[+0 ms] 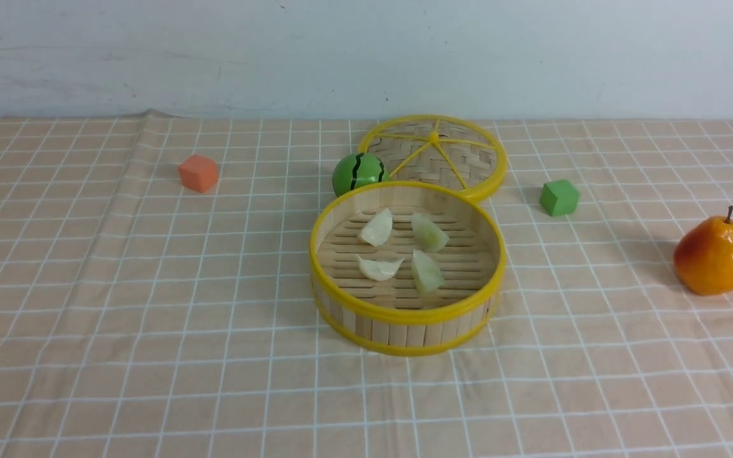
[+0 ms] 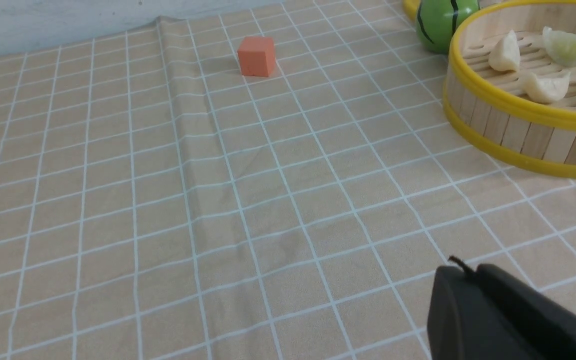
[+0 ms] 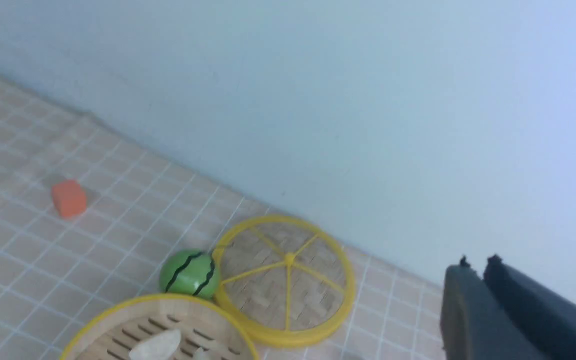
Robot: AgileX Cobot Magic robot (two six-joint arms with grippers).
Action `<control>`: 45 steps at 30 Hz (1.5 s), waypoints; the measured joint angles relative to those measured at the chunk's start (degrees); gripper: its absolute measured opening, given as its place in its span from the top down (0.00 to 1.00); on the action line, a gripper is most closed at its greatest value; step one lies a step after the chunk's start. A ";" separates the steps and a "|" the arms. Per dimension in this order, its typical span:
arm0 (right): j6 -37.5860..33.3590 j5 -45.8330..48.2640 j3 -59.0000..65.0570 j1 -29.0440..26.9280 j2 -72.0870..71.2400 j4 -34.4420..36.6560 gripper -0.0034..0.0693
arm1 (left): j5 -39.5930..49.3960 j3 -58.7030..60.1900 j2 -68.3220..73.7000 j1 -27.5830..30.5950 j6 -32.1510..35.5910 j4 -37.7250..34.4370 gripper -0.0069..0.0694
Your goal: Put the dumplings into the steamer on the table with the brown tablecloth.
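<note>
My left gripper (image 2: 460,272), near me, pinched shut, holds nothing. My right gripper (image 3: 475,267) shut too, empty. Nothing left to grab: all four dumplings (image 1: 376,228) lie in steamer (image 1: 404,315), mid cloth (image 1: 150,286). Lid (image 1: 462,159) lies flat behind, so top is open.

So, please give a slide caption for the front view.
Four dumplings lie in the open steamer on the brown tablecloth, lid behind it.

Left gripper (image 2: 468,272): matte black, smooth, rounded at the tip, with a thin dark stub poking from its seam. Right gripper (image 3: 475,264): dark grey, two small nubs on top
</note>
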 joint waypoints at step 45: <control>10.14 -21.36 96.39 -13.63 -70.29 9.68 0.96 | 1.25 0.11 -0.01 0.06 -0.06 -0.07 0.81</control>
